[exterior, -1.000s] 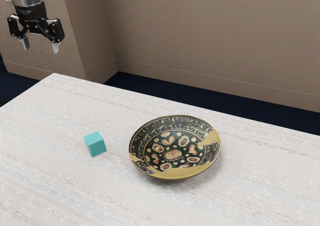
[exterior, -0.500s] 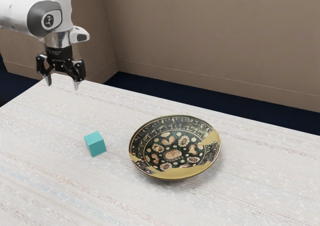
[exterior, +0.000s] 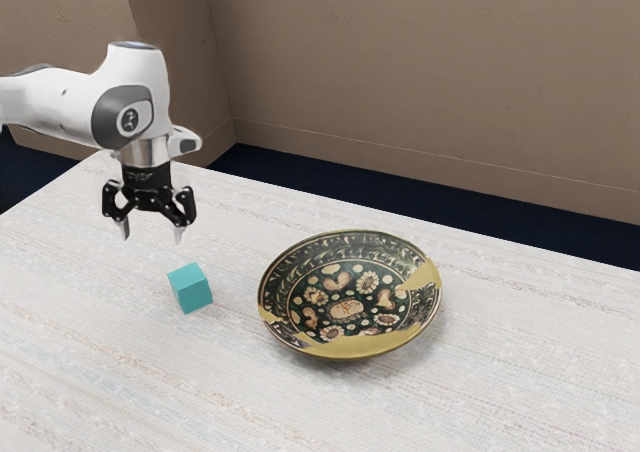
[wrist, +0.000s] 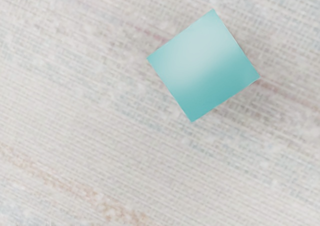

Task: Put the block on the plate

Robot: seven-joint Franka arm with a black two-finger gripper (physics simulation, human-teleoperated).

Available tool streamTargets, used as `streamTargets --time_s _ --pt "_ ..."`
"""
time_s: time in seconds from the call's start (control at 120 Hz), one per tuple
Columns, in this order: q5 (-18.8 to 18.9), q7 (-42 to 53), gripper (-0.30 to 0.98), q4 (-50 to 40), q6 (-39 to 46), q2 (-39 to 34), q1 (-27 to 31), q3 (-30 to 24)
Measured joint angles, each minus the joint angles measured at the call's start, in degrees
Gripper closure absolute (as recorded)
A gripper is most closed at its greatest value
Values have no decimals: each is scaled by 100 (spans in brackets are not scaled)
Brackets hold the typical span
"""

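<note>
Your gripper (exterior: 152,236) hovers over the pale table (exterior: 90,372), its jaws spread apart, the teal block (exterior: 190,289) resting on the tabletop below them, the patterned plate (exterior: 348,310) lower than your jaws, beyond the block toward the exterior view's right.

1. Teal cube-shaped block (exterior: 190,288): smooth, plastic-looking, with a soft sheen on top.
2. Round, dark, flower-patterned plate (exterior: 345,344) with mustard-yellow patches: looks like glazed ceramic.
3. Whitish, faintly streaked tabletop (exterior: 100,372): matt, coarsely woven, like cloth.
4. White, rounded robot arm (exterior: 70,102): smooth, plastic-looking shell; silvery metal collar (exterior: 145,151).
5. Black two-finger gripper (exterior: 152,238): satin; pale grey fingers (exterior: 180,235), metallic-looking.
6. Brown far wall (exterior: 430,82): matt, slightly rough, plaster-like.
</note>
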Motion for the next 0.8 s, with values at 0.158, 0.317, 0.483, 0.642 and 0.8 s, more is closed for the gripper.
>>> streamTargets --time_s 0.158,0.317,0.483,0.642,0.8 --pt "-105 -839 0 -460 732 17 -167 141" --pt "-169 -1867 0 -929 1514 125 -418 291" --pt "-478 -2896 0 -1147 2092 250 -570 487" --pt "-611 -3612 0 -884 2347 634 -473 509" --pt "-572 -3953 0 -825 2471 800 -301 505"
